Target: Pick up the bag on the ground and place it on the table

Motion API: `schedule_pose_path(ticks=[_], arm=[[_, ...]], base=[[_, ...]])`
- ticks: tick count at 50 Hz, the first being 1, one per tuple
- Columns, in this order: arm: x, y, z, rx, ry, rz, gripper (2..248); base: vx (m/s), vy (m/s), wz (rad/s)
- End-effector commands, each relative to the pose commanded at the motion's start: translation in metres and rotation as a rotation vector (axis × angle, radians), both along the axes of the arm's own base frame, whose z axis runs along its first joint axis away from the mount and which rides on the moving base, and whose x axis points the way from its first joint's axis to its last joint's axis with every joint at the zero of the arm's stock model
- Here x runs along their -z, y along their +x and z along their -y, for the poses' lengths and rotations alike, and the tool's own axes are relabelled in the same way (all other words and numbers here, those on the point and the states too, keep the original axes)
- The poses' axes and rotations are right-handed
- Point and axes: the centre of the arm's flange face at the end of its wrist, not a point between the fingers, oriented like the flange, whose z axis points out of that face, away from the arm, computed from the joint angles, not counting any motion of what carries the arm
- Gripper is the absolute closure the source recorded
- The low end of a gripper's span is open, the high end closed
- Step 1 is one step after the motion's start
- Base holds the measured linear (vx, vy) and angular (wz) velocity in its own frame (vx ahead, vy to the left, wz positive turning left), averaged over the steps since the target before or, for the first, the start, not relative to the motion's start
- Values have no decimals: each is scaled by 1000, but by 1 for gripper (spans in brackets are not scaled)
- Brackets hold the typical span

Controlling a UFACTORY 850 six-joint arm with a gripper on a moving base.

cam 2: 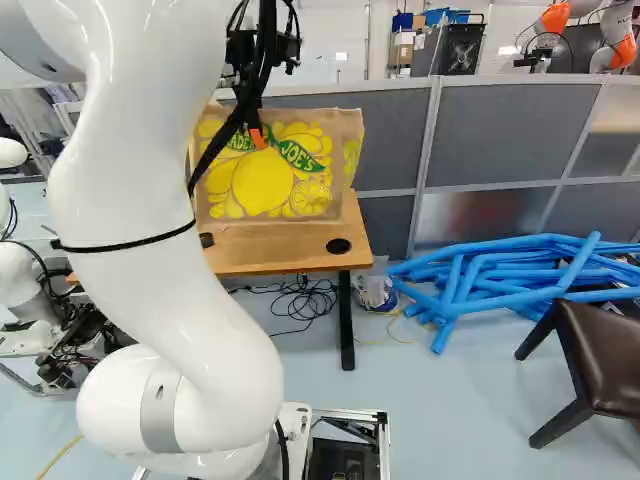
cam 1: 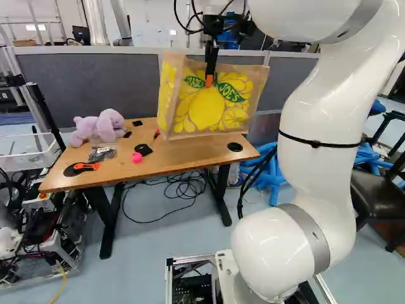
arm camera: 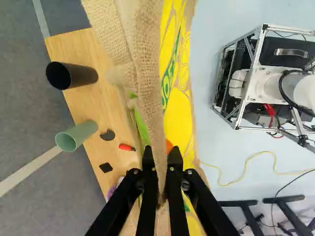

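My gripper (cam 1: 209, 78) is pinched on the upper edge of the tan burlap bag (cam 1: 212, 111) with yellow lemon print, seen in the left base view. The bag hangs upright over the wooden table (cam 1: 136, 166); whether its base touches the top I cannot tell. In the right base view the bag (cam 2: 262, 185) covers much of the tabletop's far part. The wrist view has the gripper (arm camera: 161, 164) shut with the bag's rim (arm camera: 149, 93) between both fingers. One side of the bag overlaps the table (arm camera: 101, 105), the printed side faces the base.
A dark cup (arm camera: 72, 75) and green cup (arm camera: 76, 136) stand on the table, beside the bag. A purple plush (cam 1: 98, 126), tape (cam 1: 137, 158) and an orange-handled tool (cam 1: 82, 168) lie there too. Grey partition behind; blue tubes (cam 2: 500, 275) and chair (cam 2: 590, 360) right; another robot (cam 2: 600, 40).
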Motion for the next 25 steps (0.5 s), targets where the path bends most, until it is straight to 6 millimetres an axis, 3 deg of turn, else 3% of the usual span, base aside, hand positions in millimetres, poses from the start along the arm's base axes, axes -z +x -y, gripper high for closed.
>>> schedule_pose_path(ticks=[25], arm=[[39,19,-1,154,-23,-68,227]], base=[[0,0,0]])
